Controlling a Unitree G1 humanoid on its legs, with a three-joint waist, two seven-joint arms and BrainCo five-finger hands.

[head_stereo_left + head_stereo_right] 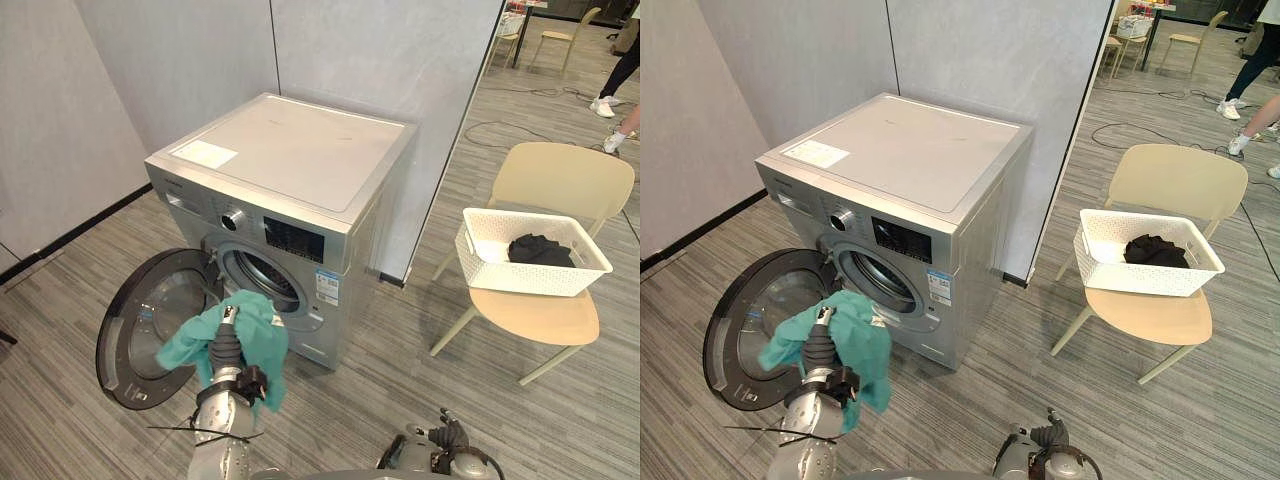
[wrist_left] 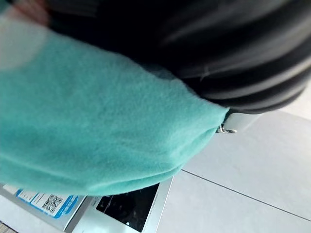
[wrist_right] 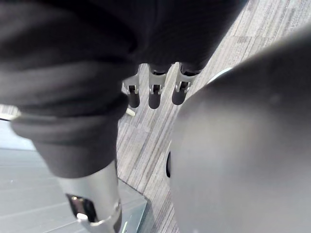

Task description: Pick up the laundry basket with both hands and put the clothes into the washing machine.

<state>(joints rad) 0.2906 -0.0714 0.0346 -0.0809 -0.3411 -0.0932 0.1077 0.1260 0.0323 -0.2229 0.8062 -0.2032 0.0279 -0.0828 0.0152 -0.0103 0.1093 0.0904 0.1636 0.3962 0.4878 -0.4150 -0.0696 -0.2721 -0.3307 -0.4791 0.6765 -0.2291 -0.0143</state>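
Left hand (image 1: 226,345) up front with teal garment (image 1: 258,335) draped over it — fingers buried in cloth, can't tell the grip. Drum opening (image 1: 262,280) sits just beyond, slightly right, door (image 1: 150,325) open. Right hand (image 1: 445,440) low, idle; laundry basket (image 1: 500,272) well off right.

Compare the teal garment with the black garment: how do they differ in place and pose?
The teal garment hangs draped over the left robot hand before the open door of the washing machine; the black garment lies in the white basket on the chair. The teal garment is spread loosely; the black garment is bunched in a heap. Both are outside the drum.
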